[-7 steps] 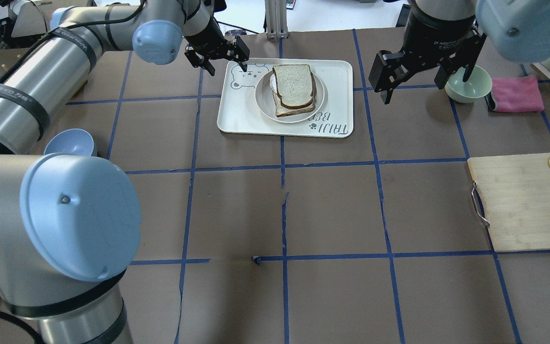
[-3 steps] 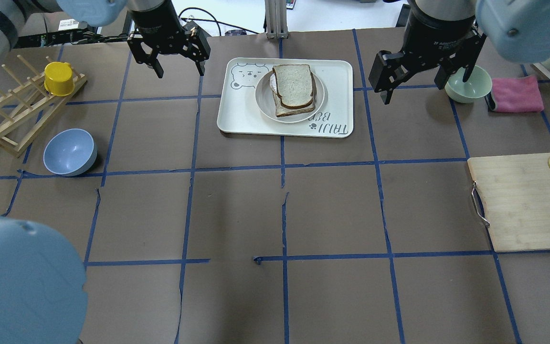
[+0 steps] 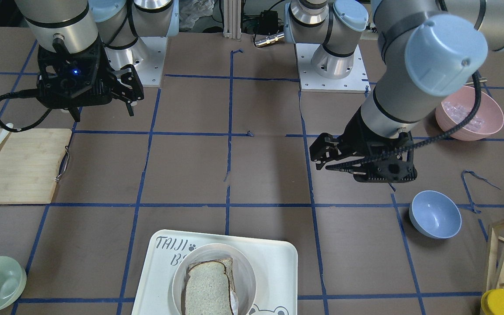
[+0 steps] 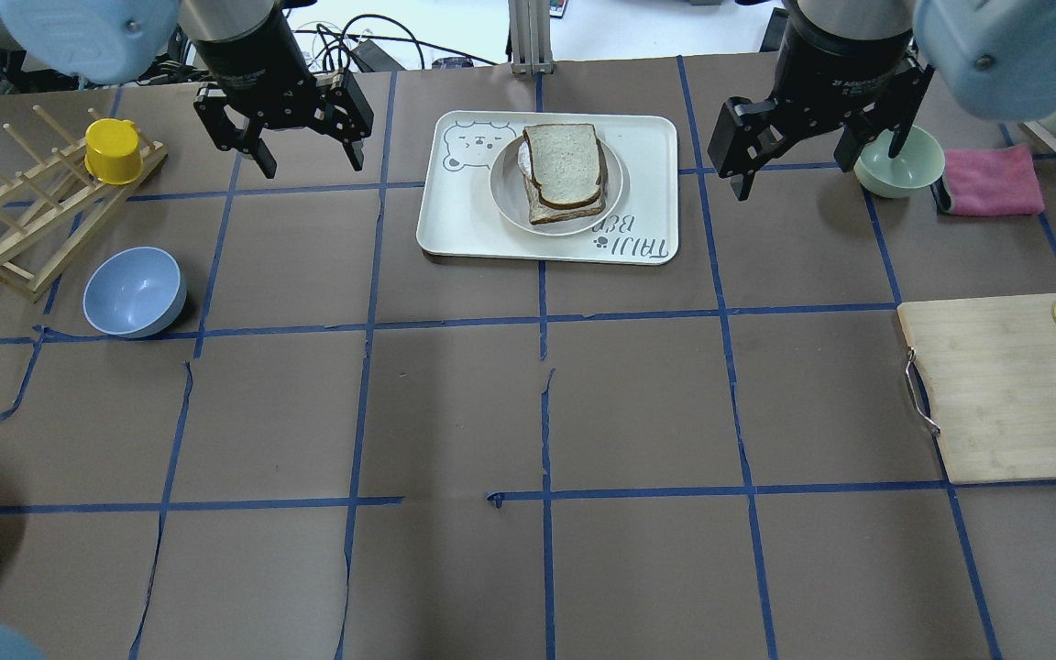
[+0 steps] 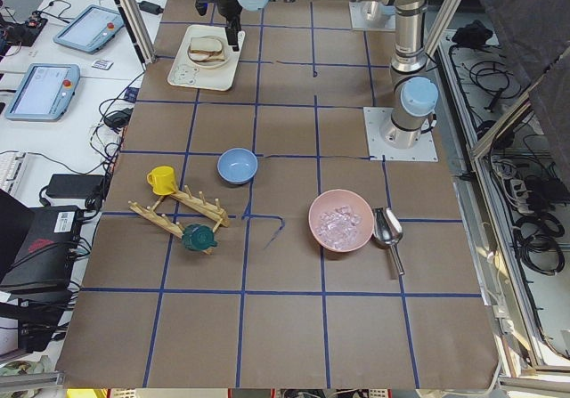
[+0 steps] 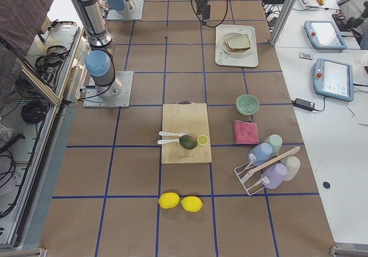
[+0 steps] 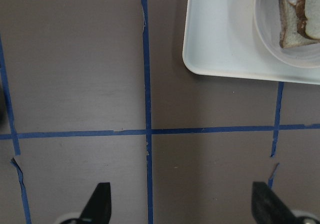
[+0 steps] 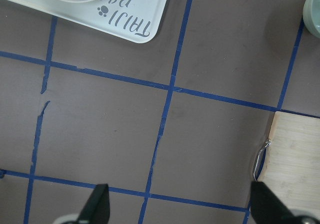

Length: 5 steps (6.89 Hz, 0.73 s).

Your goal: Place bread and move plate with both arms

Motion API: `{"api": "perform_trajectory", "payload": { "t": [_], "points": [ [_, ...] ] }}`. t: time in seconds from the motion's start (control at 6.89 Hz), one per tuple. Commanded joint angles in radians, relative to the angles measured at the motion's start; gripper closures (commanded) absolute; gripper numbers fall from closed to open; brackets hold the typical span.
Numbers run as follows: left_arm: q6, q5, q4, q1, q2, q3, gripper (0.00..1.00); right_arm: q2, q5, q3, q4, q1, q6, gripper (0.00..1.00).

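Observation:
The bread, a dark-crusted slice, lies on top of another slice on the round cream plate, which sits on the "TAIJI BEAR" tray at the table's far middle. My left gripper hangs open and empty over bare table to the left of the tray. In the left wrist view the tray's corner and the plate show at the upper right. My right gripper hangs open and empty to the right of the tray, beside the green bowl. Both also show in the front view, left gripper and right gripper.
A pale green bowl and a pink cloth lie at the far right. A wooden cutting board with a lemon slice is at the right edge. A blue bowl and a wooden rack with a yellow cup stand at the left.
My left arm has swung away from the tray's left corner, leftwards and towards me, its gripper still open. The right arm, bread, plate and tray have not moved.

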Motion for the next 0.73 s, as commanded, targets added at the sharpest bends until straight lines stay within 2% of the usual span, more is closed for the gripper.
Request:
{"api": "perform_trajectory", "payload": {
  "t": [0.0, 0.29, 0.58],
  "points": [
    [-0.003, 0.022, 0.011, 0.010, 0.136, -0.144, 0.00, 0.001, 0.000, 0.000, 0.000, 0.000, 0.001, 0.00],
    [-0.004, 0.044, 0.029, 0.013, 0.226, -0.248, 0.00, 0.001, 0.031, 0.000, -0.008, -0.002, 0.052, 0.00],
    [-0.001, 0.042, 0.037, 0.021, 0.246, -0.255, 0.00, 0.001, 0.031, 0.000, -0.061, -0.008, 0.098, 0.02]
  ]
}}
